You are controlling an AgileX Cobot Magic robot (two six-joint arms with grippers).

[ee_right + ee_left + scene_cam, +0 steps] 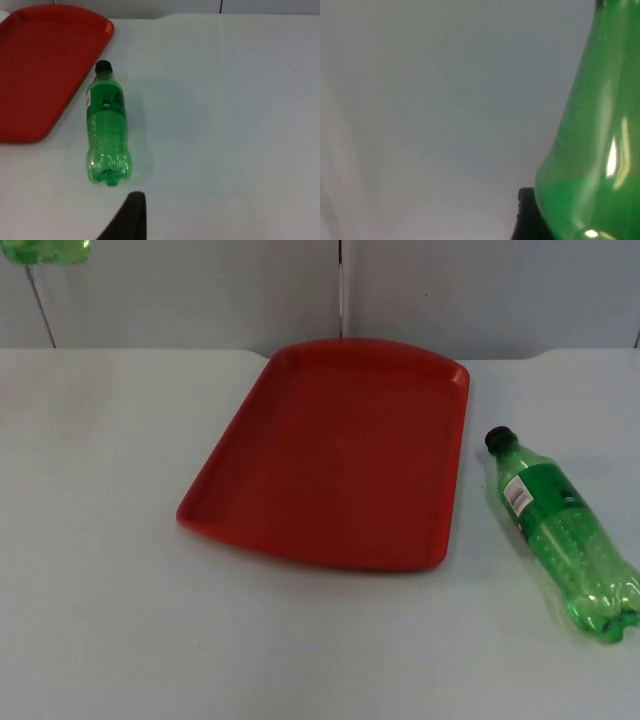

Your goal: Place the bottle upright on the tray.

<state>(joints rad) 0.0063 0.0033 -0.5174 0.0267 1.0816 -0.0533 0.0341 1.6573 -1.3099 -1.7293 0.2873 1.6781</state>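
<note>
Right now your green plastic bottle lies on its side on the white table, just beside the right long edge of the red tray and apart from it. Its long axis runs roughly along that edge, slanting a little away from it. The black cap points toward the grey partition wall and is the end nearest the tray; the lobed base points toward the near edge of the table and farther to the right. A white label shows on the upper body below the neck. From the right wrist you see the same bottle with its base toward the right gripper, which hangs over the table near that base without touching it; you cannot tell whether that gripper is apart or together. The left gripper is up at the far left, clamped on a second green bottle held off the table, which you also see against the wall in the top view.
</note>
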